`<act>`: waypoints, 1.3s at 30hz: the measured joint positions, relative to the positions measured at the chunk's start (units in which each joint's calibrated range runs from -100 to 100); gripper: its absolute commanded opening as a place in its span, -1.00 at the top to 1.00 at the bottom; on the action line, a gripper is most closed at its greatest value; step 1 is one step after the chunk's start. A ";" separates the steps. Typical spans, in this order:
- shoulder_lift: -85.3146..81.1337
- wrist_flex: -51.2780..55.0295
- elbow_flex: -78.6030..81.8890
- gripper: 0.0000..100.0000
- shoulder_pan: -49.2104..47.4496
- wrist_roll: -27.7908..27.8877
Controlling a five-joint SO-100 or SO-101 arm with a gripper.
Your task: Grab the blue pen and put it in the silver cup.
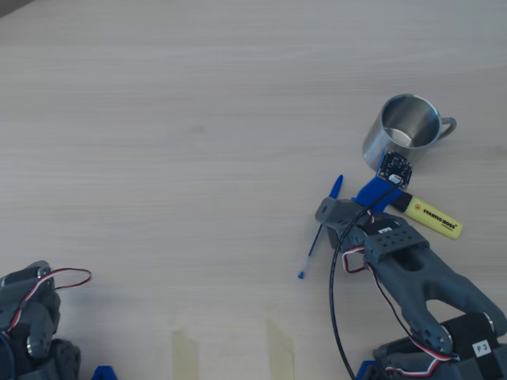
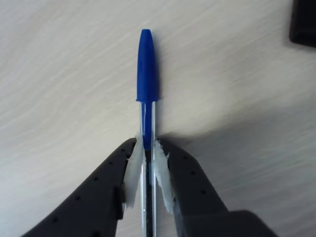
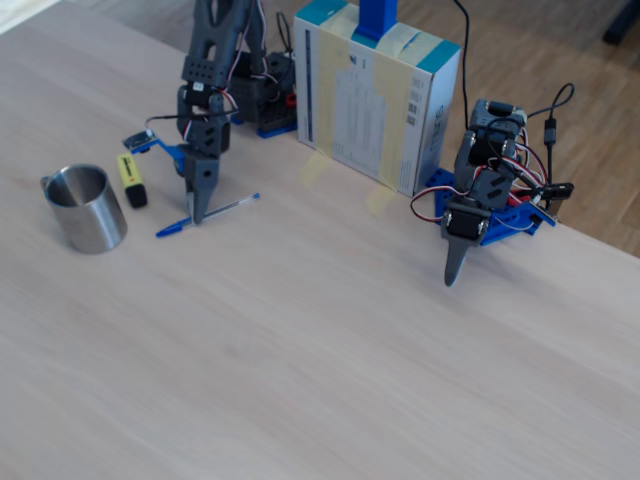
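Our claw (image 2: pixel 147 170) is pinched nearly closed around the clear barrel of the blue pen (image 2: pixel 147 74), white pads (image 2: pixel 132 173) pressing both sides, the cap pointing to twelve o'clock in the wrist view. In the overhead view, the pen (image 1: pixel 322 229) lies on the table (image 1: pixel 158 158), with the silver cup (image 1: pixel 404 136) at about one o'clock from it and the yellow highlighter (image 1: pixel 428 215) near the cup's base.

Overhead straight down, wrist close-up, fixed oblique — shared table (image 1: pixel 198 119)
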 measured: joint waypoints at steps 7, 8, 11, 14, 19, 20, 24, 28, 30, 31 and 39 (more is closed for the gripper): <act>0.00 0.00 0.00 0.96 -0.17 0.00; 0.00 0.00 0.00 0.96 -0.17 0.00; -0.17 0.00 0.00 0.96 -0.25 0.05; -1.25 0.92 0.18 0.96 -0.59 0.05; -4.34 1.01 2.52 0.96 -0.67 0.05; -5.00 1.01 2.80 0.96 -0.67 0.05; -8.42 1.01 3.97 0.96 -0.75 0.05; -11.67 1.01 4.33 0.96 -0.75 0.05; -13.76 1.01 4.33 0.96 -0.75 0.05; -14.84 1.01 4.42 0.96 -0.75 0.05; -23.59 0.67 4.42 0.96 -0.84 0.05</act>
